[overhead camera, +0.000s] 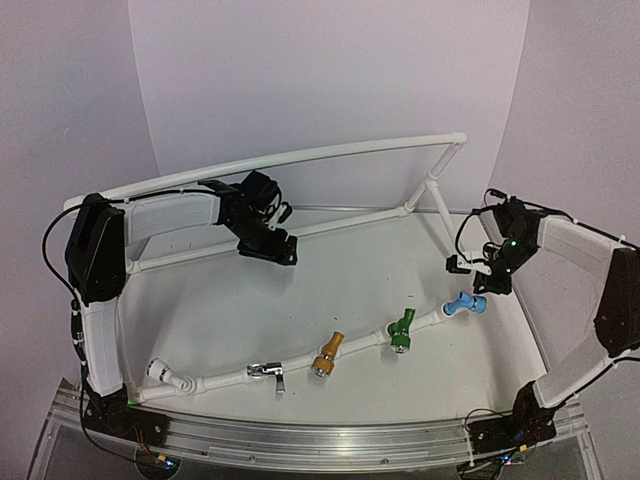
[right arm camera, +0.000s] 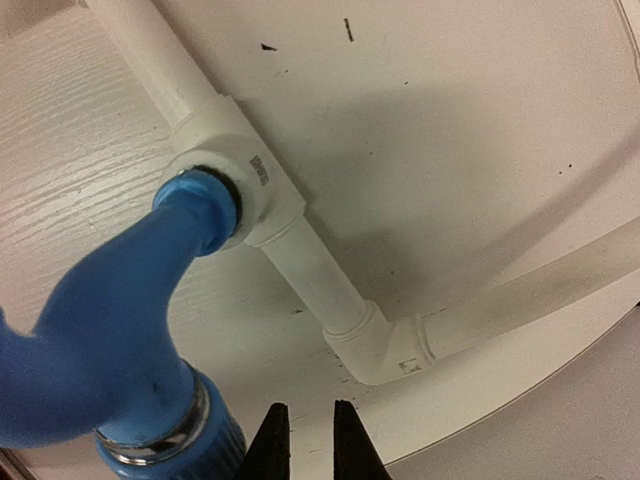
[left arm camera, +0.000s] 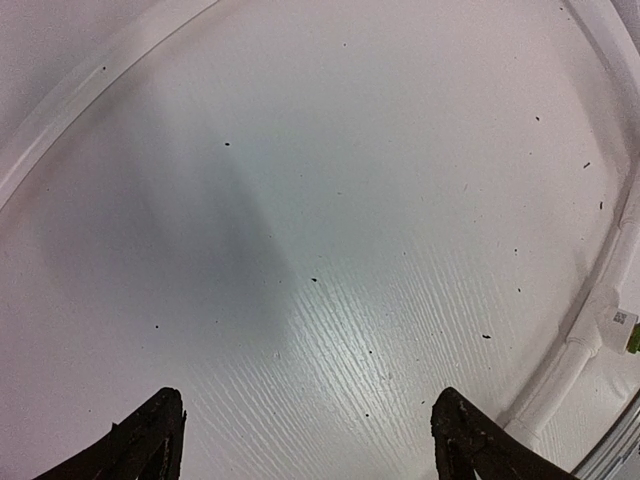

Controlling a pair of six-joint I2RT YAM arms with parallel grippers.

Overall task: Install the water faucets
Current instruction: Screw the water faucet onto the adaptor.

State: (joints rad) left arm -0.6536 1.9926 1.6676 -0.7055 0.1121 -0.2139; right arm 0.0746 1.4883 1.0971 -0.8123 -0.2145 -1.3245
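**Open room left, tight corner right**

The left gripper (overhead camera: 268,248) hangs over the white table (overhead camera: 340,280), jaws spread wide and empty, the pipe frame (overhead camera: 330,152) close behind. Along the front pipe (overhead camera: 225,381) sit the silver faucet (overhead camera: 268,372), yellow faucet (overhead camera: 327,355), green faucet (overhead camera: 402,330) and matte blue faucet (overhead camera: 462,303). Just above that one, the right gripper (overhead camera: 478,270) is partly open, holding nothing.

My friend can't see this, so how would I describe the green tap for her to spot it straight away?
Find the white pipe along the near side of the table, carrying four small taps. The green tap is third from the left, between the yellow tap and the blue tap: the only green one.
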